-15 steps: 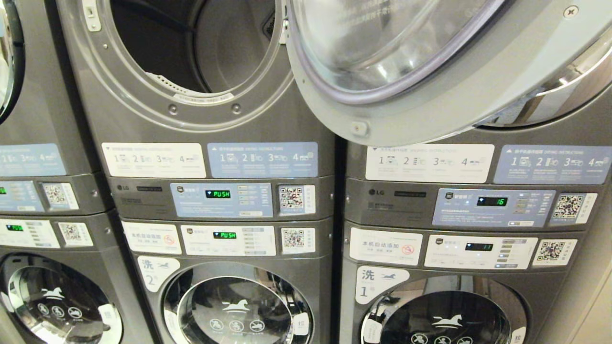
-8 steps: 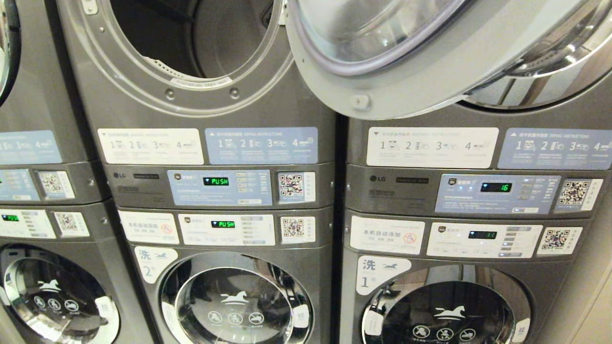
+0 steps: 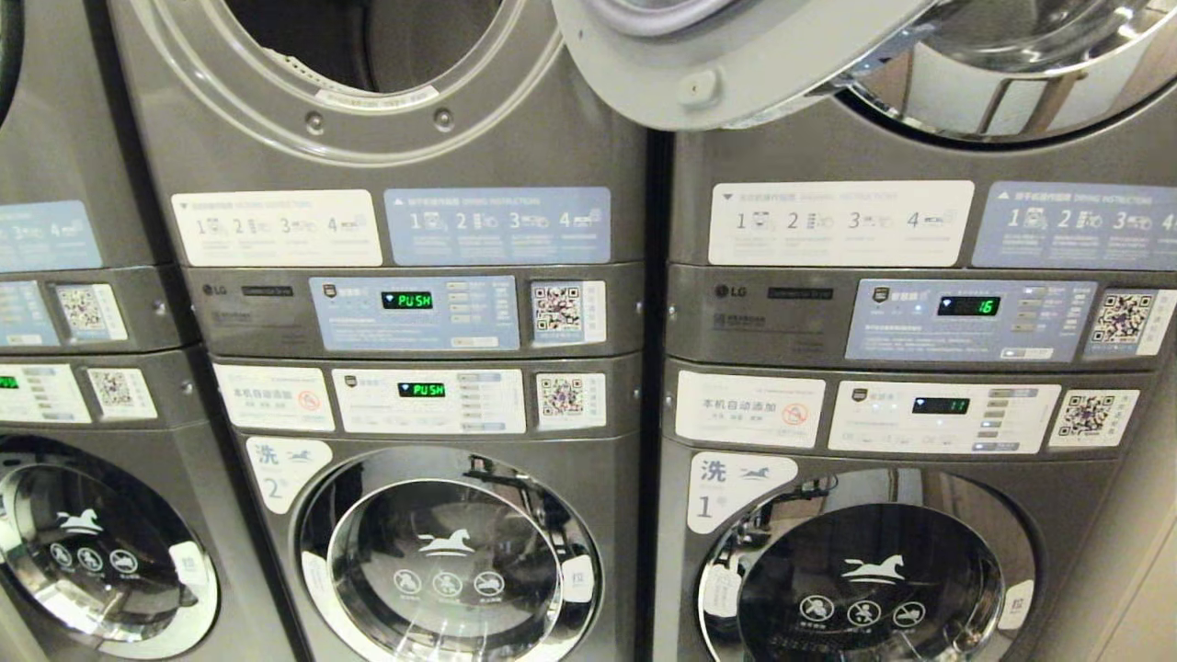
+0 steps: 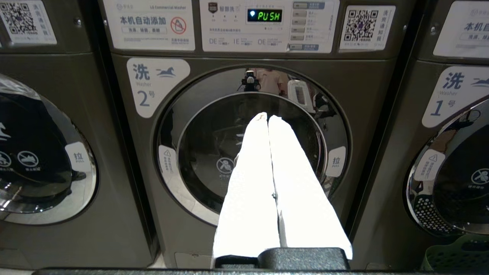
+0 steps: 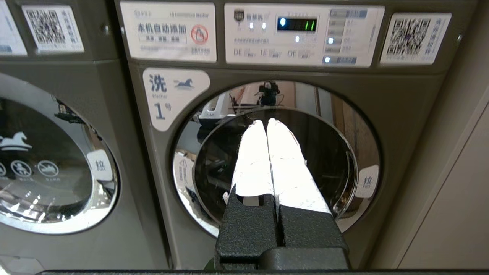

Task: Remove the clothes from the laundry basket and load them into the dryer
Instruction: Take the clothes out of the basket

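Observation:
The dryer (image 3: 368, 138) is the upper grey machine at middle left in the head view. Its round mouth (image 3: 368, 37) gapes dark, and its door (image 3: 717, 64) hangs swung out to the right. A corner of the green laundry basket (image 4: 454, 254) shows low beside washer 1 in the left wrist view. No clothes are in view. My left gripper (image 4: 267, 117) is shut and empty, its white-wrapped fingers pointing at the door of washer 2 (image 4: 252, 149). My right gripper (image 5: 266, 123) is shut and empty too, facing the door of washer 1 (image 5: 275, 160). Neither arm shows in the head view.
Stacked grey machines fill the view, with control panels (image 3: 414, 313) reading PUSH between the upper and lower units. A third stack (image 3: 74, 368) stands to the left. A beige wall (image 5: 450, 198) runs along the right of washer 1.
The whole head view has slid upward in the picture: the camera has sunk, so less of the dryer mouth and more of the lower washer doors shows. Nothing in the scene has moved.

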